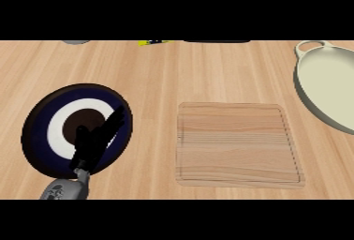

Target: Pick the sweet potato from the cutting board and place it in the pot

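Note:
The wooden cutting board [239, 145] lies at the centre right of the counter with nothing on it. No sweet potato shows anywhere in the head view. The pale cream pot [330, 93] sits at the right edge, partly cut off, its loop handle pointing to the far side, and the part of its inside that shows is bare. My left hand [95, 140] hovers at the lower left over a dark blue plate, open, with straight fingers pointing up and to the right. The right hand is out of the picture.
The dark blue plate [40, 126] with white and brown rings lies at the left under my left hand. Along the far edge sit a grey object [76, 41], a small yellow-green item [153, 42] and a dark object [216, 41].

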{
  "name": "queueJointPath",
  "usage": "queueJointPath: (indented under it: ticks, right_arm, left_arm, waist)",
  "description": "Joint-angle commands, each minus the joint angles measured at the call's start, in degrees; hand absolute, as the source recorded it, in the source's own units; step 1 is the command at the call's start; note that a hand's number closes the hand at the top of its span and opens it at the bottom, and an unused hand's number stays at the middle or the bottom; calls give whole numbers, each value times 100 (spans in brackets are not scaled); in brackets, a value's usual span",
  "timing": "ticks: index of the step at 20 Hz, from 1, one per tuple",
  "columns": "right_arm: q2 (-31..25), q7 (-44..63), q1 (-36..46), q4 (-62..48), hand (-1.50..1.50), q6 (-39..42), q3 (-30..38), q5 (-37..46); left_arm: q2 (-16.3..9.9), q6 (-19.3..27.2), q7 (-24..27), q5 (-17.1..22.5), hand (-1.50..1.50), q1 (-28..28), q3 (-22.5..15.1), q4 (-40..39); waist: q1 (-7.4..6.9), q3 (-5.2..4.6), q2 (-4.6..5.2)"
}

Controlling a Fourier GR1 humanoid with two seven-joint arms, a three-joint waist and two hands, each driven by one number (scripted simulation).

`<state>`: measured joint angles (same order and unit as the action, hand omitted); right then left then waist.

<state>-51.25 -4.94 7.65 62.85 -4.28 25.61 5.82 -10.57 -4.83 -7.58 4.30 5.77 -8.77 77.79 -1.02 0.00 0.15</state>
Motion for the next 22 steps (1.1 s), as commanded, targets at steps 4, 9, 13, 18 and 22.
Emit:
queueJointPath:
  ticks: [4, 9, 13, 18, 22]
  right_arm:
    - [-368, 1079, 1606, -659, 150, 344, -998, 796]
    - [46, 883, 2674, -1852, 150, 121, -1678, 1639]
    - [-130, 1216, 2823, -2324, 150, 79, -2222, 2491]
    - [28, 1611, 3487, -3202, 150, 187, -2902, 3439]
    - [351, 2104, 3909, -3961, 150, 1382, -2842, 3206]
  left_arm:
    - [5, -147, 141, -42, 0, -138, 16, -41]
    - [107, -72, -42, -92, 0, 384, 110, -216]
    - [6, -170, -284, -98, 0, 28, -53, 304]
    - [234, -74, -1, -288, 0, 171, -193, -29]
    - [115, -167, -27, -158, 0, 312, 13, -100]
  waist:
    - [-67, -3, 16]
    - [-113, 4, 42]
    - [-217, 6, 45]
    - [-310, 9, 97]
    - [-325, 9, 119]
